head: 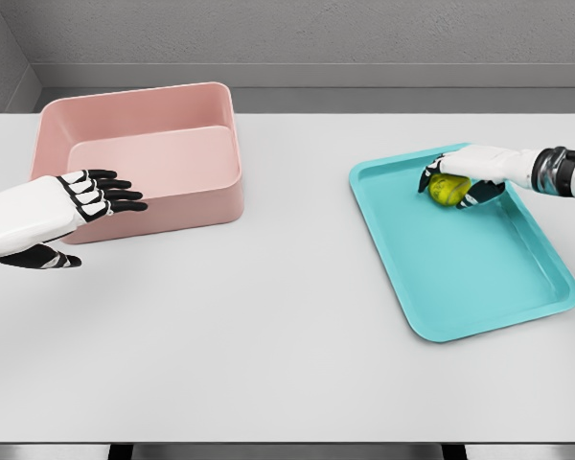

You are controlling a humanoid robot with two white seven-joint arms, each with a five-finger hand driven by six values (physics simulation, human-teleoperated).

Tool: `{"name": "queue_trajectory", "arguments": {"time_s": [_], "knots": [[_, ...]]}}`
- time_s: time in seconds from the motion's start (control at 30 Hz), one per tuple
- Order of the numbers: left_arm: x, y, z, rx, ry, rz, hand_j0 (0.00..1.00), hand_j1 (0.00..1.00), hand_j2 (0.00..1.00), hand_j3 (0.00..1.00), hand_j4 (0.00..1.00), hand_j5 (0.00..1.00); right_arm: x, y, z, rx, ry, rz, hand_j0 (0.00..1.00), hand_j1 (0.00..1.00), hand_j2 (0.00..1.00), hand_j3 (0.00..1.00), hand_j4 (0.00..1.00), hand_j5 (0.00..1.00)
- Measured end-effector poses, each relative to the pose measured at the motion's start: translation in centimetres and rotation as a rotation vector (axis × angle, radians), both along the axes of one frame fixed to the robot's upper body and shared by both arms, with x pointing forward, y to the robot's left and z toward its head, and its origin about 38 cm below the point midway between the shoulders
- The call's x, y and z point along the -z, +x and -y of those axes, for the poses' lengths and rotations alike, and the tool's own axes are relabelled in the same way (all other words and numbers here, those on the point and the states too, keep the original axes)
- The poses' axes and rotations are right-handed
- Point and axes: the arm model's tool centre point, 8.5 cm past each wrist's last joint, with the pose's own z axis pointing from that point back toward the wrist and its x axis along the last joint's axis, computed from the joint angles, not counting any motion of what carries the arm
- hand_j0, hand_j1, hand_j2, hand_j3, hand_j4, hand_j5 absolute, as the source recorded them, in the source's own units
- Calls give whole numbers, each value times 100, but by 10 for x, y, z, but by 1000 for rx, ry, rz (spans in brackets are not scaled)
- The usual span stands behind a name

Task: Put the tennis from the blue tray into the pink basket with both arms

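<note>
Curling round the fuzzy yellow tennis ball in the glossy teal tray, right hand fingers; left hand fingers released

The counter presents a flat, matte, light grey-white surface that spans nearly the full width of the head view. Its near edge runs along the bottom of the picture, where two dark supports show beneath it. Beyond the far edge stands a grey textured wall, with a band along its base.
</note>
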Motion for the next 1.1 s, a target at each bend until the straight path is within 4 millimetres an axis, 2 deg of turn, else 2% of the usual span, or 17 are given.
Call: {"name": "queue_trajectory", "arguments": {"time_s": [0.1,0.47,0.77,1.1], "knots": [[0,0,0,0,-1,0,100,100,100,100,100,100,-2,1,-1,-2,4,6,49,49,49,49,49,49],[0,0,0,1,-2,-1,100,100,100,100,100,100,-20,-2,-7,-34,19,53,45,45,45,45,45,45],[1,0,1,1,-4,-3,100,100,100,100,100,100,-47,-23,-13,-124,-9,134,42,42,42,42,42,42],[2,0,1,1,-3,-4,100,100,100,100,100,100,-62,-61,-47,-296,-41,194,42,42,42,42,42,42]]}}
